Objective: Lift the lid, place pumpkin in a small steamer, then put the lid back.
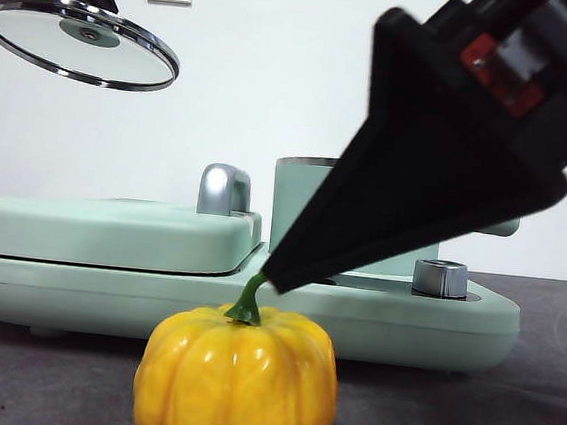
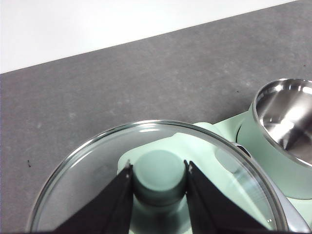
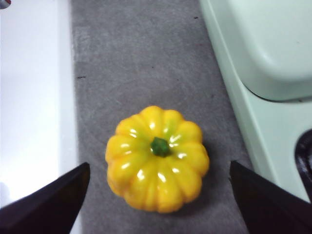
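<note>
Pumpkin (image 1: 237, 379): sitting upright on the grey table (image 1: 535, 418), just before the wide green base (image 1: 433, 332), bare tabletop around it. Right gripper (image 3: 158, 187): hanging above it, jaws spread wide. Small steamer (image 1: 299, 209): standing uncovered behind the pumpkin. Lid (image 1: 79, 40): hanging tilted, high and well clear; left gripper (image 2: 158, 168) pinching its knob.

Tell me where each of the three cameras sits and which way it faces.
Front view: low at table height, looking level across at the pumpkin and small steamer; both end effectors show.
Left wrist view: above the raised lid, looking down; left end effector clamps its knob.
Right wrist view: looking down on the pumpkin between the open right end effector.
Shared: the pumpkin appears in the front and right wrist views.
</note>
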`<state>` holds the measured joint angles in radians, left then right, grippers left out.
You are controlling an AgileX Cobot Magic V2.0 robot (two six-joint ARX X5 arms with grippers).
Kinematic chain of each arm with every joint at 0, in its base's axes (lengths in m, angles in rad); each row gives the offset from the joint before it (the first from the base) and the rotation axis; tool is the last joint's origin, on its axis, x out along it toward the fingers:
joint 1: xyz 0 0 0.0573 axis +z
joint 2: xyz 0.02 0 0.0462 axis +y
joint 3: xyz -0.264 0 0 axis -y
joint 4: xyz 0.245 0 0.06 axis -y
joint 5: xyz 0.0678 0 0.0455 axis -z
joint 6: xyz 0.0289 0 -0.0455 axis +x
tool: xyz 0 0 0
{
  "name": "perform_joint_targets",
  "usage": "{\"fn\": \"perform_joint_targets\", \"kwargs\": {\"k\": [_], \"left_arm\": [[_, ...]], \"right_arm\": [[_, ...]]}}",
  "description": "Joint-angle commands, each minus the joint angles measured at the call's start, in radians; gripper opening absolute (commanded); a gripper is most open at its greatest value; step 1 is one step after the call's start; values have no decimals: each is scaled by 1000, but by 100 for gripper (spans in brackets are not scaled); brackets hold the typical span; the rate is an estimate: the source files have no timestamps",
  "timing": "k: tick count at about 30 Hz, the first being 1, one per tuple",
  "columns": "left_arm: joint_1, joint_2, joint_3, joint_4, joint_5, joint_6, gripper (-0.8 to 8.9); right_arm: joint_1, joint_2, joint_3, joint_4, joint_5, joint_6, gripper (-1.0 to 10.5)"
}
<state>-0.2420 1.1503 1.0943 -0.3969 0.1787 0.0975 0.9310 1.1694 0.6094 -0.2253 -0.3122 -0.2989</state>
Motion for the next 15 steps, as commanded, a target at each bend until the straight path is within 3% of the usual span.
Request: {"fn": "perform_joint_targets", "kwargs": {"k": [1, 15], "left_arm": [[1, -7, 15, 31, 1, 15, 10], [1, -7, 15, 32, 1, 17, 11]], "right_arm": [[18, 36, 14, 29, -2, -3, 464], [32, 182, 14, 94, -1, 11, 464]]}}
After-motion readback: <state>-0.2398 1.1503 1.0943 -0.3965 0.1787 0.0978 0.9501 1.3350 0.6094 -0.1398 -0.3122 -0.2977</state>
